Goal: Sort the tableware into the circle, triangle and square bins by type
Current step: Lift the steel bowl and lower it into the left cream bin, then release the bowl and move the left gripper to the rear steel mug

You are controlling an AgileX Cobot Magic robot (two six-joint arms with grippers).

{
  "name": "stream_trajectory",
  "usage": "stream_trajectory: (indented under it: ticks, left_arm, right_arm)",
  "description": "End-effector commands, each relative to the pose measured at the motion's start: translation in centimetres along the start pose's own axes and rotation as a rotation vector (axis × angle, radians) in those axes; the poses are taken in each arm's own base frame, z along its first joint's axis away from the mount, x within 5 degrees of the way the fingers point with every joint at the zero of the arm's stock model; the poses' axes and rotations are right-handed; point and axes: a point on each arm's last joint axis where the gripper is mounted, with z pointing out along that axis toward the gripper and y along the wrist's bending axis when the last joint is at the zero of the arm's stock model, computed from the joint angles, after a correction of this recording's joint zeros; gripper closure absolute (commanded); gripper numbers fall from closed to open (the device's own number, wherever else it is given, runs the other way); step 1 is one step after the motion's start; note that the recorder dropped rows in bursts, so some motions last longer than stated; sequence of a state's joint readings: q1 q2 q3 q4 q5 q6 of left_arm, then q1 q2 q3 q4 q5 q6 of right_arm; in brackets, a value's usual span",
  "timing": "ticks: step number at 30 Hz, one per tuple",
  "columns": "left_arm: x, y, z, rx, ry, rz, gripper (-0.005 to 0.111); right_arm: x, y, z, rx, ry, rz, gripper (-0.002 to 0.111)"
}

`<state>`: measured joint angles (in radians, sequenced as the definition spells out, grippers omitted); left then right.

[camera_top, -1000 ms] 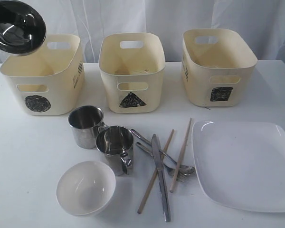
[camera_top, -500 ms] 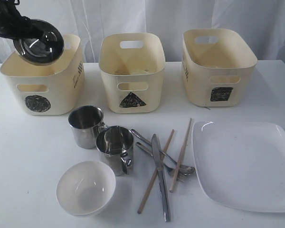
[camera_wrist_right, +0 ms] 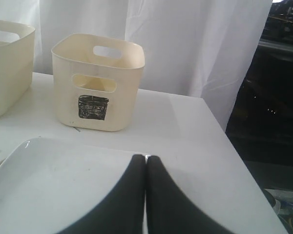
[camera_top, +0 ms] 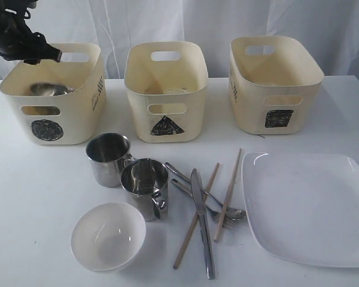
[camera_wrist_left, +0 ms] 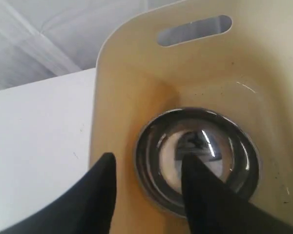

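Left tool [camera_wrist_left: 147,163] just released; steel bowl [camera_wrist_left: 224,156] lies beneath it in the circle bin [camera_wrist_left: 118,92], sorted. Right tool [camera_wrist_right: 145,195] clenched, empty.

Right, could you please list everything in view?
bins: 3, cream, in a row: circle bin, triangle bin, square bin
steel bowl: 1, silver, in circle bin
mugs: 2, silver, in front of the bins
white bowl: 1, white, in front of the mugs
knife, fork, spoon: 1 each, silver, heaped mid-table
chopsticks: 2, wooden, among the cutlery
plate: 1, white, beside the cutlery
table: 1, white, underneath
left gripper: 1, black, open over the steel bowl
right gripper: 1, black, shut over the plate
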<state>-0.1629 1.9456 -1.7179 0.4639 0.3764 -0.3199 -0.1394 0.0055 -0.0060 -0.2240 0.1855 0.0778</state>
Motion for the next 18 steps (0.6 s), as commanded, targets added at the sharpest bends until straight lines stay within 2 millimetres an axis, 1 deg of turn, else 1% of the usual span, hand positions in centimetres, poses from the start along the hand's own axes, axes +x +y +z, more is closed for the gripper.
stream_trajectory:
  ticks: [1, 2, 3, 4, 6, 8, 9, 11, 14, 15, 18]
  left_arm:
    - [-1.5, 0.4, -4.3, 0.046, -0.015, -0.058, 0.062]
    - [-1.5, 0.1, -6.0, 0.095, 0.022, -0.040, 0.062]
    - [-1.4, -0.3, -7.0, 0.143, 0.044, -0.022, 0.062]
    - [-1.4, -1.1, -9.0, 0.247, 0.081, 0.001, 0.062]
    - [-1.1, -1.9, -10.8, 0.347, 0.122, 0.040, 0.062]
    - [-0.5, -2.9, -12.5, 0.445, 0.199, 0.054, 0.062]
    - [0.0, -3.9, -14.0, 0.530, 0.265, 0.081, 0.062]
    - [0.6, -4.8, -15.1, 0.569, 0.323, 0.115, 0.062]
    - [1.3, -6.0, -16.1, 0.591, 0.336, 0.156, 0.062]
    - [1.5, -6.3, -16.3, 0.588, 0.337, 0.167, 0.062]
    - [2.5, -7.0, -15.8, 0.583, 0.366, 0.177, 0.062]
  right_arm:
    - [0.1, 0.0, 0.0, -0.002, -0.007, 0.003, 0.108]
    - [0.1, 0.0, 0.0, -0.002, -0.007, 0.003, 0.108]
    - [0.1, 0.0, 0.0, -0.002, -0.007, 0.003, 0.108]
    - [0.1, 0.0, 0.0, -0.002, -0.007, 0.003, 0.108]
    - [0.1, 0.0, 0.0, -0.002, -0.007, 0.003, 0.108]
    - [0.1, 0.0, 0.0, -0.002, -0.007, 0.003, 0.108]
    - [0.1, 0.0, 0.0, -0.002, -0.007, 0.003, 0.108]
    - [0.1, 0.0, 0.0, -0.002, -0.007, 0.003, 0.108]
    - [0.1, 0.0, 0.0, -0.002, -0.007, 0.003, 0.108]
    - [0.1, 0.0, 0.0, -0.002, -0.007, 0.003, 0.108]
    - [0.1, 0.0, 0.0, -0.002, -0.007, 0.003, 0.108]
